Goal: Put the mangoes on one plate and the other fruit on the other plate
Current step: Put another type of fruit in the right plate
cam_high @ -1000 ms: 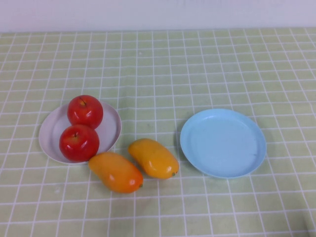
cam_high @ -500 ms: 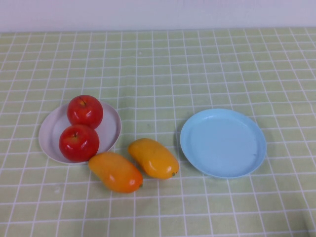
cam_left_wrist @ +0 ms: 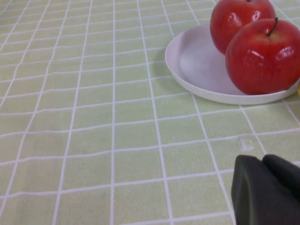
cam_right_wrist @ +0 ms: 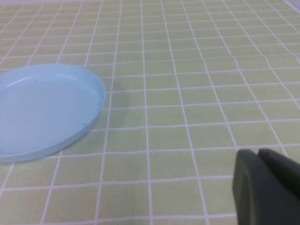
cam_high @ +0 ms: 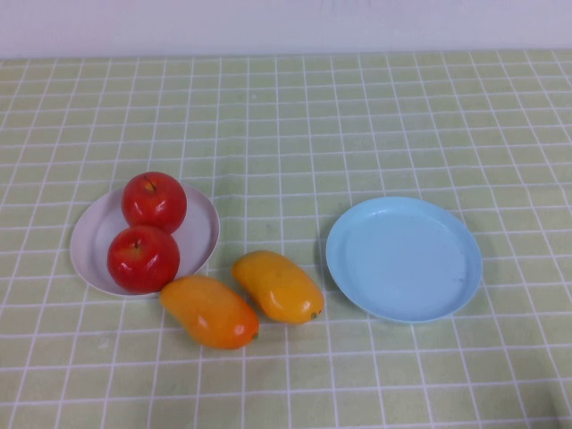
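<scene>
On the table, covered in a green checked cloth, my two red apples sit together on the white plate, which lies toward the table's left edge. The apple farther from me touches the nearer one, and both rest inside the rim.

The two mangoes lie on the bare cloth just beside that plate, toward the near edge of the table. One mango lies close against the plate's near rim, close to the nearer apple; the other mango lies alongside it on its right, the two nearly touching. Both are angled the same way, their stem ends pointing toward the near right corner.

The light blue plate lies toward the right edge, apart from the mangoes, with nothing on it.

My left gripper hovers low over the cloth off the white plate's left side, well short of the apples; only a dark part of it shows in the left wrist view, and its fingers are pressed together. My right gripper hangs low over the cloth to the right of the light blue plate, apart from its rim, and its fingers are pressed together too.
</scene>
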